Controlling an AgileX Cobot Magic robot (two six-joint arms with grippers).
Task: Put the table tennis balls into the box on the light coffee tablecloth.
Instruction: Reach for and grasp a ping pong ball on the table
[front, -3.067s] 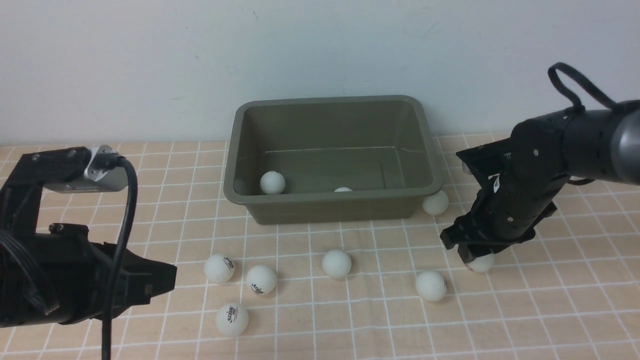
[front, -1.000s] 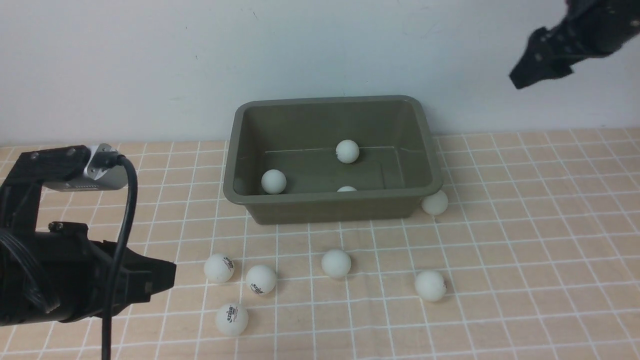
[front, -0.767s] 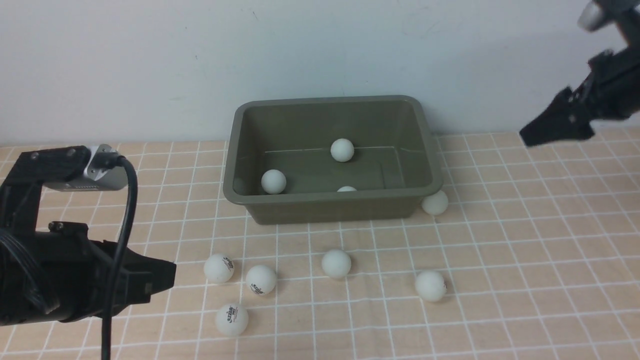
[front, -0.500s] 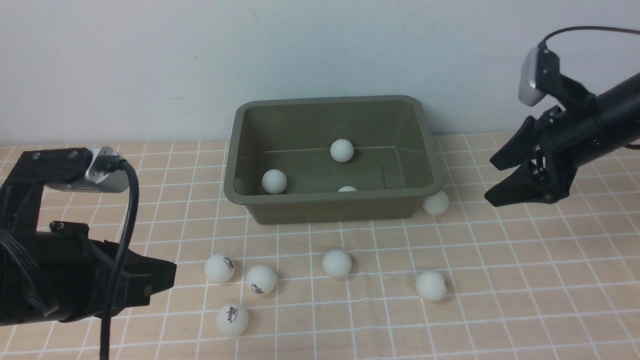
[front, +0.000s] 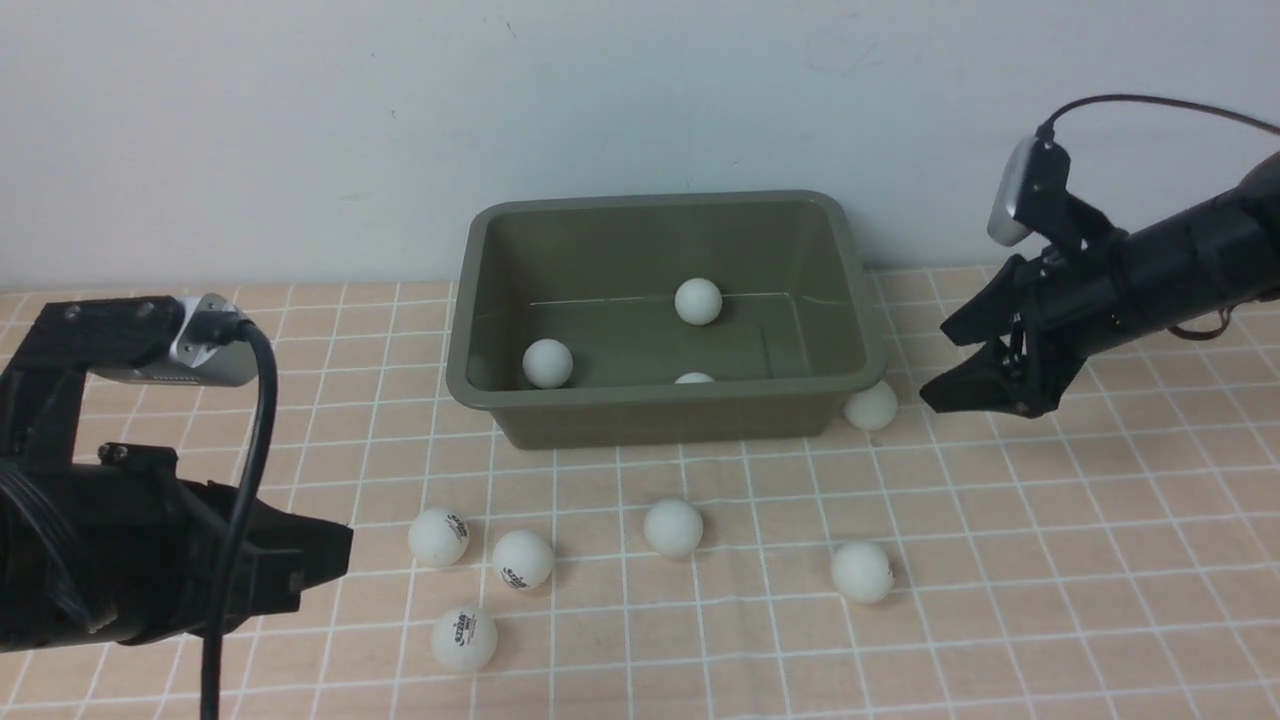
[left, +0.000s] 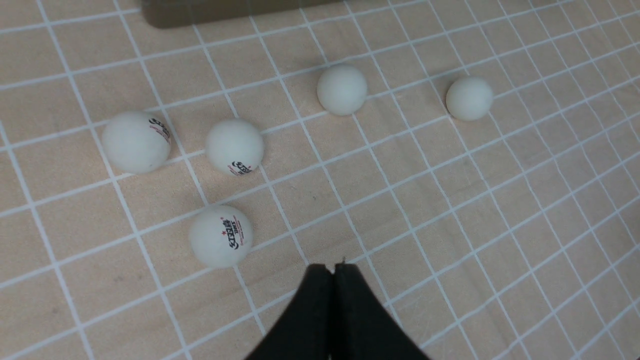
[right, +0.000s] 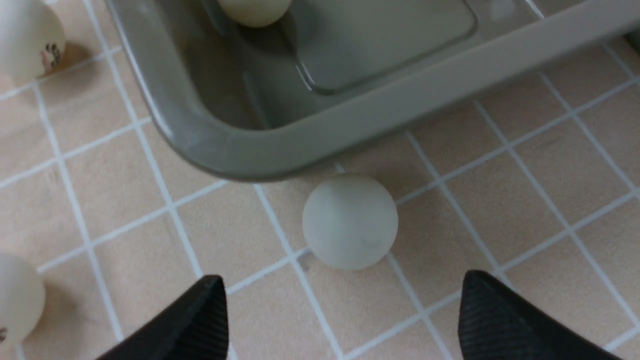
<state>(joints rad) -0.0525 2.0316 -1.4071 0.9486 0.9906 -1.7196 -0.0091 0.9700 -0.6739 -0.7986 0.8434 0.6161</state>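
Observation:
The olive-green box (front: 660, 398) stands at the back of the light coffee tablecloth (front: 1050, 560) with three table tennis balls in it, one of them (front: 697, 301) near its far wall. Another ball (front: 870, 406) rests against the box's front right corner. My right gripper (front: 938, 368) is open just to the right of it, low over the cloth. In the right wrist view that ball (right: 350, 221) lies just ahead of the open right gripper (right: 342, 280). Several balls, one being (front: 673, 527), lie in front of the box. My left gripper (front: 340, 560) is shut and empty, and in its wrist view the left gripper (left: 334, 267) hangs near a logo ball (left: 221, 236).
A plain white wall rises right behind the box. The left wrist's camera and cable (front: 240, 450) hang over the near left. Bare cloth lies to the right and along the front edge.
My right arm has swung down from high at the right to beside the ball at the box's front right corner. The ball near the box's far wall rolled a little. The left arm stayed put.

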